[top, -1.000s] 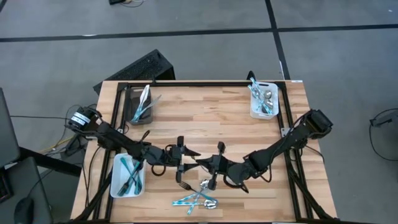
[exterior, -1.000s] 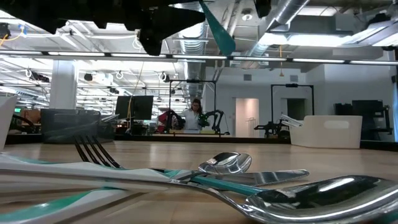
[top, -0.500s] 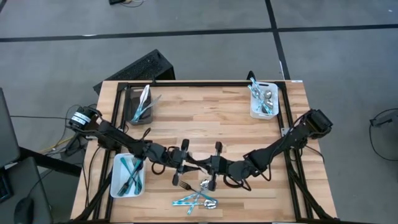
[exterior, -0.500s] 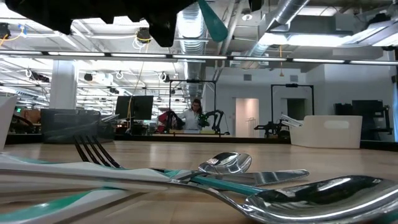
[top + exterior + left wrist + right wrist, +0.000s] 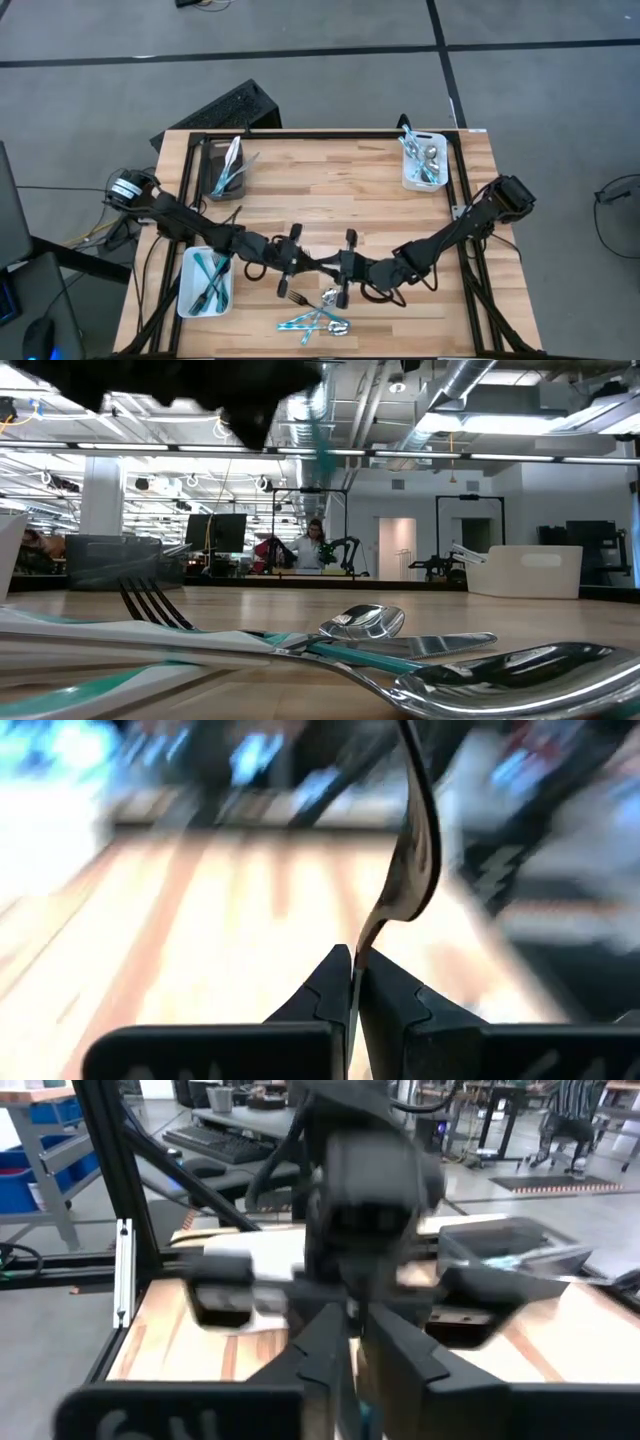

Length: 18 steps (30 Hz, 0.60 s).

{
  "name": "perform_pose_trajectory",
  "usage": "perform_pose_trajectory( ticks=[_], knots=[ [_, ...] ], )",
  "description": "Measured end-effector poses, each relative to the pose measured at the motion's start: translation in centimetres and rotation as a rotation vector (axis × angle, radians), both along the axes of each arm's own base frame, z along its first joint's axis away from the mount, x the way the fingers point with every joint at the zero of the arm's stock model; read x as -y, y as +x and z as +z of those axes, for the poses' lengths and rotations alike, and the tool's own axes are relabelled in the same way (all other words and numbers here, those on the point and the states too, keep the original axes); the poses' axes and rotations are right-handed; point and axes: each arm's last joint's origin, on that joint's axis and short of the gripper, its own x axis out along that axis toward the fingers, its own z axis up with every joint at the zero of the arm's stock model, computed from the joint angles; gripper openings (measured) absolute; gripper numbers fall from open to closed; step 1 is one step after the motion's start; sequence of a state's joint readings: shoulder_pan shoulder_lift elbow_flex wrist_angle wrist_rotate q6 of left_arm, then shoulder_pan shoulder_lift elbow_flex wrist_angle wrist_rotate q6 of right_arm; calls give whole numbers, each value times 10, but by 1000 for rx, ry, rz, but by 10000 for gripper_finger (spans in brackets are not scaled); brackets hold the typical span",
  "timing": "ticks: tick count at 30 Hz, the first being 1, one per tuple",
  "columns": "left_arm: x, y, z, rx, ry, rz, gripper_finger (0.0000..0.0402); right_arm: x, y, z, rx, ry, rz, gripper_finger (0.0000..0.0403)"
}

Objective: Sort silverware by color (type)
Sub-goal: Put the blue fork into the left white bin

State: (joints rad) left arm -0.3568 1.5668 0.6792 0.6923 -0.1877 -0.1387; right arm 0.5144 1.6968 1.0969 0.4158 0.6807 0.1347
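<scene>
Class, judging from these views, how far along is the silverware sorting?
Done: some silverware lies in the dark bin, the left white bin and the right white bin. In hand: the left tool is shut on a fork, meeting the right tool mid-table. Left: a mixed pile near the table edge.

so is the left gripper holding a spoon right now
No, in the left wrist view the left gripper is shut on the thin neck of a dark fork.

So both claws meet mid-worktop (image 5: 330,180), left claw (image 5: 297,262) facing right claw (image 5: 348,265), with the silverware pile (image 5: 318,315) just in front, bins at three corners.
</scene>
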Motion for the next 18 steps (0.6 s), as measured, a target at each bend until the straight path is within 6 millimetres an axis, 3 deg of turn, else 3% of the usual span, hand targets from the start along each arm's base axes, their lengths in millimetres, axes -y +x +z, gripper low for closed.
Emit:
perform_pose_trajectory(
  ticks=[2, 5, 10, 14, 18],
  knots=[
    [0, -14, 1, -150, 24, 108, 1, 1, -2, 5, 11, -5, 0, 96],
    [5, -45, 19, -366, 1, 287, 0, 1, -7, 11, 8, -10, -12, 125],
    [24, -109, 51, -599, -199, 435, 0, 4, -10, 12, -29, -28, -17, 160],
    [36, -161, 55, -730, -336, 532, 0, 7, -9, 11, -45, -34, -27, 165],
    [48, -199, 51, -767, -469, 643, 0, 9, -11, 2, -118, -21, -37, 159]
  ],
)
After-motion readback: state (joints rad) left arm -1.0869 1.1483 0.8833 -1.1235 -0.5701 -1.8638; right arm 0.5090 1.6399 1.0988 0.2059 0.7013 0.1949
